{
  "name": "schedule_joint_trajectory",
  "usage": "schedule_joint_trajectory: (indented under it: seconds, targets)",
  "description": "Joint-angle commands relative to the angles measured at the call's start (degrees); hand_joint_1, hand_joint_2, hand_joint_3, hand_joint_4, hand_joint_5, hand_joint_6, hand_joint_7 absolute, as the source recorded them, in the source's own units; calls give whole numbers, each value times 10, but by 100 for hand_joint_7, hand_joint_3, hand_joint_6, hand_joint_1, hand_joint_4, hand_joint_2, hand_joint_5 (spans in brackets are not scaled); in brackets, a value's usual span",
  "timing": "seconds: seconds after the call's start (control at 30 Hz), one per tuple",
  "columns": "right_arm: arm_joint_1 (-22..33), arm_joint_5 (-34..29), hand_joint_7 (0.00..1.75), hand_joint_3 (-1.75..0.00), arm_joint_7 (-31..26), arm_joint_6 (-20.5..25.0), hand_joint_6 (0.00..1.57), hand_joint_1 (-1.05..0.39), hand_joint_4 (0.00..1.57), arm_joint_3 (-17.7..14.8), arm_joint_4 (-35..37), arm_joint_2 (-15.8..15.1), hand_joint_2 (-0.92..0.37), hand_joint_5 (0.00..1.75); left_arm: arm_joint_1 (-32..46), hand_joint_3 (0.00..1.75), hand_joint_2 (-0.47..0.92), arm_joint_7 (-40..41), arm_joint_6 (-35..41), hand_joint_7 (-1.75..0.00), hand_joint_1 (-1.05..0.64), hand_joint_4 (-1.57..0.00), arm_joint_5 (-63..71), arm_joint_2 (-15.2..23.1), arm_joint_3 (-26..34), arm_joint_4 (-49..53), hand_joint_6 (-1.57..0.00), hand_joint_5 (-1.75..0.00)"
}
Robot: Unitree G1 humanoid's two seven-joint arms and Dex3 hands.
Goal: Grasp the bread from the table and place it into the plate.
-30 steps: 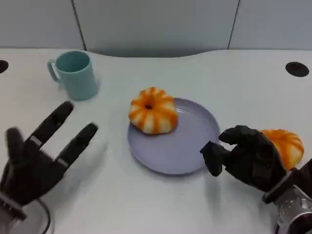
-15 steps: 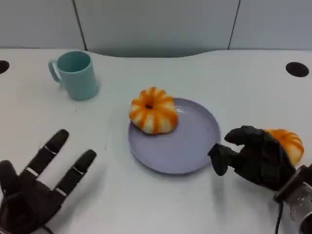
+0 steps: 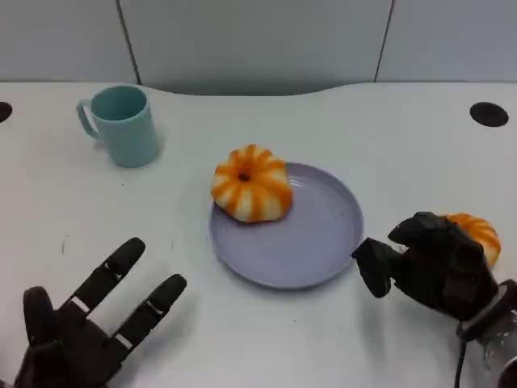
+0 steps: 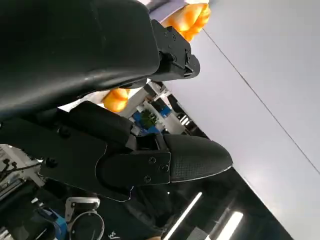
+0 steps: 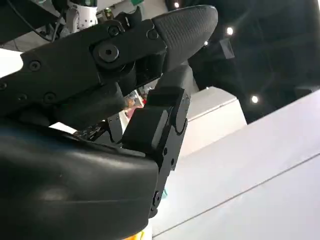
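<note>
— What's on the surface, left to right?

— From the head view I see a white table (image 3: 242, 339). My left hand (image 3: 85, 335) lies at seven o'clock, released, fingers spread and holding nothing. A teal mug (image 3: 123, 125) stands at ten o'clock, well apart from it. Near the centre sits the lavender plate (image 3: 315, 242), with one orange-striped bread (image 3: 252, 183) resting on its ten o'clock rim.

— And the other one?

— The second bread (image 3: 477, 233) is at four o'clock on the table, well to the right of the plate. My right hand (image 3: 432, 263) curls over its near side; I cannot tell whether it actually grasps it.

— The room?

— Grey wall panels behind the table, and a black round hole (image 3: 489, 114) at two o'clock.
</note>
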Motion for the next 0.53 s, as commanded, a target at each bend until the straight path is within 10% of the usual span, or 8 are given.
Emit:
schedule_joint_trajectory:
  seconds: [0.03, 0.53]
  targets:
    - [1, 1, 3, -1, -1, 2, 124, -51, 71, -2, 3, -8, -91, 166, -1, 57, 92, -8, -8, -1, -105, -27, 5, 13, 1, 8, -27, -18]
    - [2, 6, 1, -2, 16, 7, 121, -51, 71, -9, 1, -2, -92, 162, -12, 55, 92, -22, -57, -7, -105, -37, 17, 21, 3, 41, -43, -25]
